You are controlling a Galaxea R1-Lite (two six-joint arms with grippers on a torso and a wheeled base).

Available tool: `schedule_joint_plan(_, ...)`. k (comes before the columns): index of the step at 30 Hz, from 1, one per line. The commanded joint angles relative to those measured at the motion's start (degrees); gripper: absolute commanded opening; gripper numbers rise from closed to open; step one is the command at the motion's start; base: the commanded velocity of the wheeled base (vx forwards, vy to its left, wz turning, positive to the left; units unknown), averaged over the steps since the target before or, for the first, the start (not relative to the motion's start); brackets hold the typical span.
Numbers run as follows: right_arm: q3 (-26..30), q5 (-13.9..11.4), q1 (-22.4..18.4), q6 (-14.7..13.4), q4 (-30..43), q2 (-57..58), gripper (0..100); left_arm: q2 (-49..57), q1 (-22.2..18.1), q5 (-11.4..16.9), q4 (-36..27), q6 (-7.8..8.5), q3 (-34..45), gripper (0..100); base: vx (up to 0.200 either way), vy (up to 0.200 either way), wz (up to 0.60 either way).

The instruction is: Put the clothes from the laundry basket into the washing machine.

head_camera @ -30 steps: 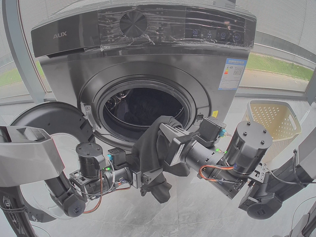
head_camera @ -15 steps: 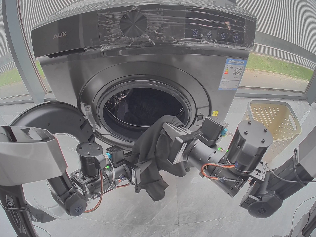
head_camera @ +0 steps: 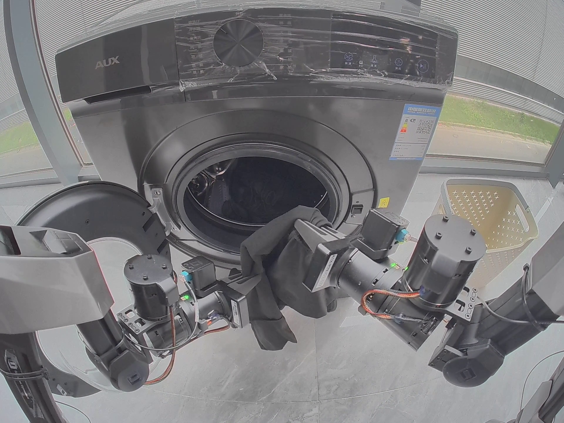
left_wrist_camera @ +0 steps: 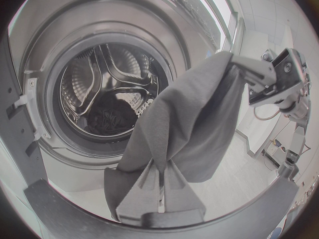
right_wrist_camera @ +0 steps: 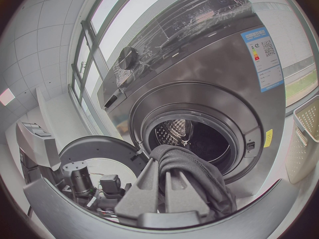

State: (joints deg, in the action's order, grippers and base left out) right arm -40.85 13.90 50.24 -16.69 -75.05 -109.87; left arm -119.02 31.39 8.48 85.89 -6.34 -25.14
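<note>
Cloth first: the dark garment hangs just in front of the open drum of the washing machine, shared between my hands. The right hand is clamped on its top fold, I judge to lead it in. The left hand pinches lower cloth against trailing.

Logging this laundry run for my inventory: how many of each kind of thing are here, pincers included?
Washing machine: 1
Laundry basket: 1
Dark garment, held: 1
Dark heap in the drum: 1
Pincers: 2 (left pincer, right pincer)
Total: 6
</note>
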Motion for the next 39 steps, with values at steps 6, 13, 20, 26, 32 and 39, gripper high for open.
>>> schedule_joint_plan(6,0.86,-0.01,-3.04,0.08,-0.01,-2.10,0,8.27,0.60,1.10,2.96,-0.96,4.66,0,0.000,0.000,0.00)
schedule_joint_plan(13,1.74,-0.10,-4.62,0.25,-0.01,-2.98,0,14.51,2.97,1.89,2.87,-2.89,4.66,0,0.000,0.000,0.00)
schedule_joint_plan(20,2.44,-0.19,-4.62,0.34,-0.01,-3.77,0,14.95,4.56,1.80,2.87,-3.68,5.80,0,0.000,0.000,0.00)
schedule_joint_plan(26,4.20,-0.27,-4.71,0.43,-0.01,-4.12,100,13.99,4.47,1.71,2.87,-3.77,5.36,0,0.000,0.000,0.00)
schedule_joint_plan(32,9.91,-0.89,-4.27,2.63,0.51,-4.21,100,13.37,4.38,1.62,2.96,-3.94,4.39,0,0.000,0.000,0.00)
schedule_joint_plan(39,17.91,-3.61,-3.48,6.05,-3.27,-8.69,100,12.41,4.12,1.10,2.96,-5.00,2.99,0,0.000,0.000,0.00)
